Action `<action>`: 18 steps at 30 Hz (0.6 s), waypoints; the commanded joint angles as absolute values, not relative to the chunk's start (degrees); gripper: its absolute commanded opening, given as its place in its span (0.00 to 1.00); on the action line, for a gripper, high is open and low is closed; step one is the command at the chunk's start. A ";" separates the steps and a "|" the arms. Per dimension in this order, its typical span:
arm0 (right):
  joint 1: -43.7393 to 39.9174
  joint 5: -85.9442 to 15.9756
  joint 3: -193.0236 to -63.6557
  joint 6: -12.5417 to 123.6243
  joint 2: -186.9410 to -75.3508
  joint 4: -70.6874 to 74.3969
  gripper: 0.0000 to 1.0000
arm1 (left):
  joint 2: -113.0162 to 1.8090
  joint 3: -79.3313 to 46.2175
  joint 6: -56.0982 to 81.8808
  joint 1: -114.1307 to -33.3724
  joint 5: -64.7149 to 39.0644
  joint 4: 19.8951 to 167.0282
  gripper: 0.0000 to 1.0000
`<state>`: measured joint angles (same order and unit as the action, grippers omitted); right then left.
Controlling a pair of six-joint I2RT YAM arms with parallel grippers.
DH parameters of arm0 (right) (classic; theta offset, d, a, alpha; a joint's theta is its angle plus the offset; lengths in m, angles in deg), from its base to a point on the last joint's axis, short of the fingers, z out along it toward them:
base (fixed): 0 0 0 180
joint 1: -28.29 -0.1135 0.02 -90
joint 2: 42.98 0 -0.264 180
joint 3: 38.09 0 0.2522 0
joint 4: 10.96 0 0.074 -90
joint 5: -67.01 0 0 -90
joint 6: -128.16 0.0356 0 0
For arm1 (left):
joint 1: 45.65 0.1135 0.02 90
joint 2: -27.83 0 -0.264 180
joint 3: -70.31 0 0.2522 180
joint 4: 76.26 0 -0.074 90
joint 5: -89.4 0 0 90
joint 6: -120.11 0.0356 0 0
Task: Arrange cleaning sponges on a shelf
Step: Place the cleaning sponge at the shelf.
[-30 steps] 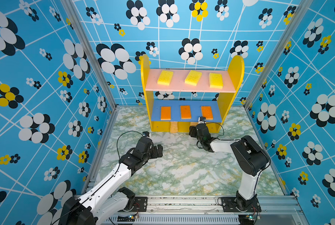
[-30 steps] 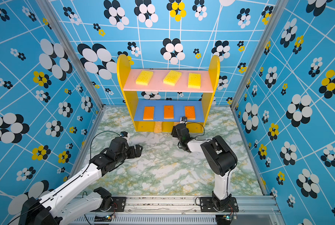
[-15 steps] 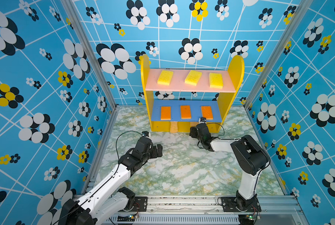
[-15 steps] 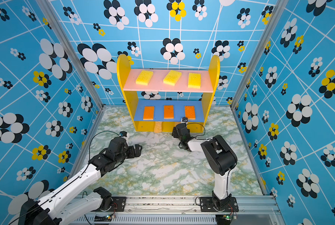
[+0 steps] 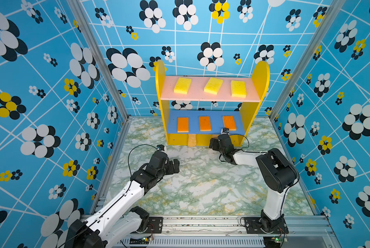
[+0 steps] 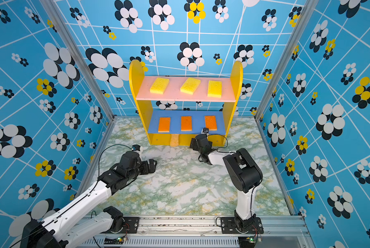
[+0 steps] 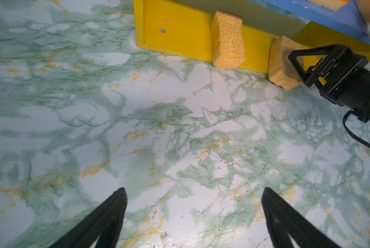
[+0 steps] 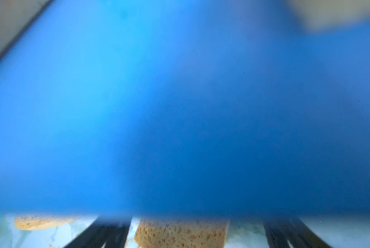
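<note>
- At the foot of the shelf [image 5: 203, 140], two tan sponges [image 7: 227, 40] lean against its yellow base.
- Right gripper [image 8: 197, 233] spread wide around one tan sponge [image 8: 181, 233], not squeezing.
- Left gripper [image 7: 193, 216] hangs released above the marbled surface [image 7: 136, 128], well apart.
- Yellow sponges [image 5: 213, 85] up top, orange sponges [image 5: 205, 123] below.

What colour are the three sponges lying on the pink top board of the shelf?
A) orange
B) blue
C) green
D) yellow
D: three yellow sponges lie in a row on the pink top board of the shelf, while the orange sponges lie on the blue board below it.
</note>
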<state>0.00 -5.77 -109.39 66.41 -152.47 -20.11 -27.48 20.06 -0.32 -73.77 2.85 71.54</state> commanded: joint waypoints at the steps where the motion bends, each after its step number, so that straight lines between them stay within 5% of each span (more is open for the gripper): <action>1: 0.19 -6.05 -106.88 66.35 -151.08 -20.96 0.97 | -27.01 19.06 0.12 -73.52 3.73 70.85 0.99; 18: -3.08 -3.80 -99.96 60.92 -142.97 -18.50 0.97 | -27.72 19.27 0.12 -73.51 3.36 71.77 0.99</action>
<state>-3.08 -5.45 -101.43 62.84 -145.52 -19.98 -27.57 20.06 -0.32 -73.77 2.82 71.63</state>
